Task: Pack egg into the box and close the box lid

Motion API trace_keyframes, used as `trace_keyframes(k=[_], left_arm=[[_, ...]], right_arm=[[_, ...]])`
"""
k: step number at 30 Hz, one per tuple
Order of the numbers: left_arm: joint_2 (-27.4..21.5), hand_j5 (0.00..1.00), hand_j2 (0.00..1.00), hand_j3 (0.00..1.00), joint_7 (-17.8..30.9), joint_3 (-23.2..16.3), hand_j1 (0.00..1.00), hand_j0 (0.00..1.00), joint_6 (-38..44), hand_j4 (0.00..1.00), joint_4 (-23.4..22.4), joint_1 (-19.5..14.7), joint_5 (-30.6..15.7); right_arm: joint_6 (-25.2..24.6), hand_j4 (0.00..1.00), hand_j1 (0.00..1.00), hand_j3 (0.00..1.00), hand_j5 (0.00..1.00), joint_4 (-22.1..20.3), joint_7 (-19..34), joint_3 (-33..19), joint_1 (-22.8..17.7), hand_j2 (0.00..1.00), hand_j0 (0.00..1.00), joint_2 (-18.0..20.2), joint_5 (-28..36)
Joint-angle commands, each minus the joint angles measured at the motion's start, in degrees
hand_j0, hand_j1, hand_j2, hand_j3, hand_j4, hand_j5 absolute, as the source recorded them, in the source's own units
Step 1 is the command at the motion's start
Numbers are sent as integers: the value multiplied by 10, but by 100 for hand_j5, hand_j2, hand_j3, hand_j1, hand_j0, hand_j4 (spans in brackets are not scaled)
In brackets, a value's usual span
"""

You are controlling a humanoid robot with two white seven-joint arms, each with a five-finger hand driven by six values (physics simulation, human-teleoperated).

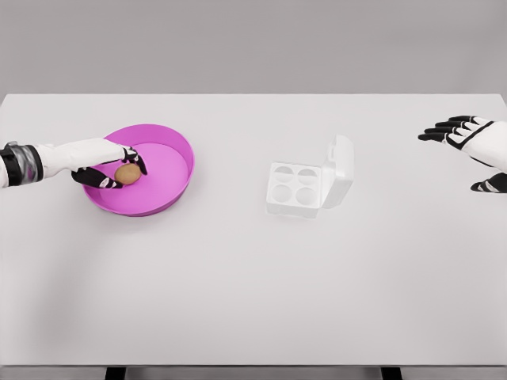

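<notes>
One brown egg (127, 172) lies in the pink bowl (176, 150), the left hand (108, 168) curled around it. It is likely light, smooth and fragile, best cradled at its sides. The right hand (469, 136) hovers spread, well apart from the open egg box (305, 186).

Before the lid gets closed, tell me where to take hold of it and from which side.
Take the lid by its free upper edge, the one away from the hinge, coming from the right with the right hand. The lid stands nearly upright along the right side of the egg box, so pushing that edge leftward and down should fold it over the four cups.
</notes>
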State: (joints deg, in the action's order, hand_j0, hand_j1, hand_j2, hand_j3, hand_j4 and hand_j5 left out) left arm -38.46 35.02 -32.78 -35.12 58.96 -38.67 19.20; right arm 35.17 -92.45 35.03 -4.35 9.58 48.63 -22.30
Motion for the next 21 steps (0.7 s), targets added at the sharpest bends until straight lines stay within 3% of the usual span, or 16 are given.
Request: trace_keyframes(k=[1, 21], left_arm=[[0, 55, 55, 55, 0, 0, 55, 55, 1, 55, 0, 0, -3], [0, 45, 45, 45, 0, 11, 45, 45, 1, 45, 10, -6, -14]], right_arm=[[-2, 100, 100, 100, 100, 0, 0, 0, 0, 100, 100, 1, 3], [-2, 100, 100, 100, 100, 0, 0, 0, 0, 100, 100, 0, 3]])
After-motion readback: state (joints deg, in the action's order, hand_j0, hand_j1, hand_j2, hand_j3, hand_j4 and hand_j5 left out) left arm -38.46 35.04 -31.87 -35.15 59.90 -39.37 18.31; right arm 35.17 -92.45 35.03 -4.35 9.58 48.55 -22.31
